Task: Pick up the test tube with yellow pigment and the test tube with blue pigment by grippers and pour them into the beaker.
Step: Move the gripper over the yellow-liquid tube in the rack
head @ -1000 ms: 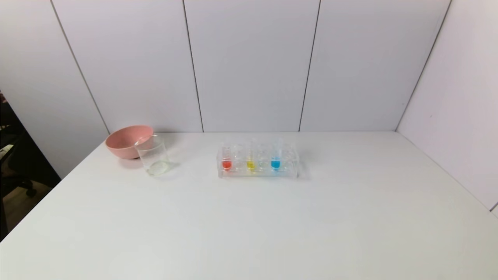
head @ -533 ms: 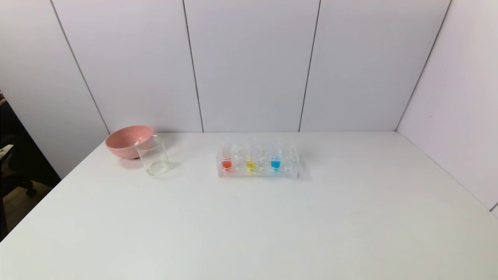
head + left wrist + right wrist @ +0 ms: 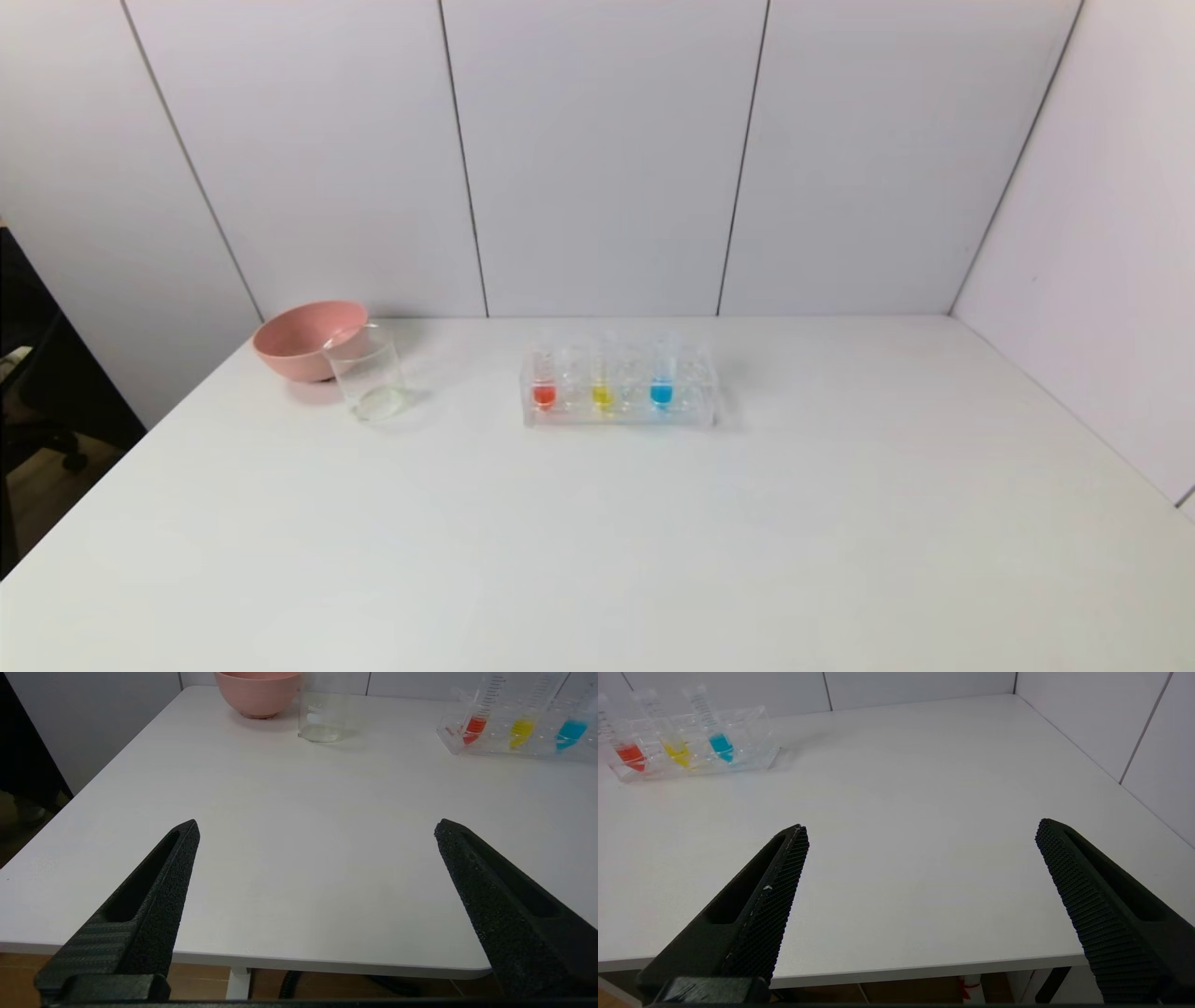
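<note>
Both grippers idle at the desk's near edge, nothing lifted yet.

My left gripper and right gripper hung well short of the tube rack, jaws spread wide and empty. The test tube with yellow pigment stood in that rack between the red-liquid tube and the test tube with blue pigment; the beaker sat left of the rack, touching or just in front of the pink bowl. I judged that such close neighbours risked a wrong grab, or a pour landing in the bowl.
</note>
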Controlling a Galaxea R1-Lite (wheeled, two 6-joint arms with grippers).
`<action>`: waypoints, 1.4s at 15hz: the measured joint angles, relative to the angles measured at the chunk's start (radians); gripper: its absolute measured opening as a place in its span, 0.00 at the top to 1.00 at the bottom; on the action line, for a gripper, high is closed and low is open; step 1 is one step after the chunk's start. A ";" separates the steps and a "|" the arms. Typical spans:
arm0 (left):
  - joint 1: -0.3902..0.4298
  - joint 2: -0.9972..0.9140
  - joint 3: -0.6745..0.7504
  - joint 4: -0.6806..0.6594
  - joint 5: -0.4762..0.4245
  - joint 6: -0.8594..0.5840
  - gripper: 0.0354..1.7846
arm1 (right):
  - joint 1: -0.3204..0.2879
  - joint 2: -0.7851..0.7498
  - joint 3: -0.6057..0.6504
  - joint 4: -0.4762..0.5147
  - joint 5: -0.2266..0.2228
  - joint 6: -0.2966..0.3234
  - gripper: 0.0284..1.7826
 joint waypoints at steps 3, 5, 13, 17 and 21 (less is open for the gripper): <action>0.000 0.018 -0.102 0.055 -0.049 -0.005 0.01 | 0.000 0.000 0.000 0.000 0.000 0.000 0.00; 0.000 0.071 -0.189 0.090 -0.097 -0.005 0.01 | 0.000 0.000 0.000 0.000 0.000 0.000 0.00; -0.004 0.585 -0.484 -0.147 -0.121 -0.001 0.01 | 0.000 0.000 0.000 0.000 0.000 0.000 0.00; -0.087 0.890 -0.573 -0.333 -0.105 -0.003 0.01 | 0.000 0.000 0.000 0.000 0.000 0.000 0.00; -0.275 1.198 -0.655 -0.532 0.045 -0.005 0.01 | 0.000 0.000 0.000 0.000 0.000 0.000 0.00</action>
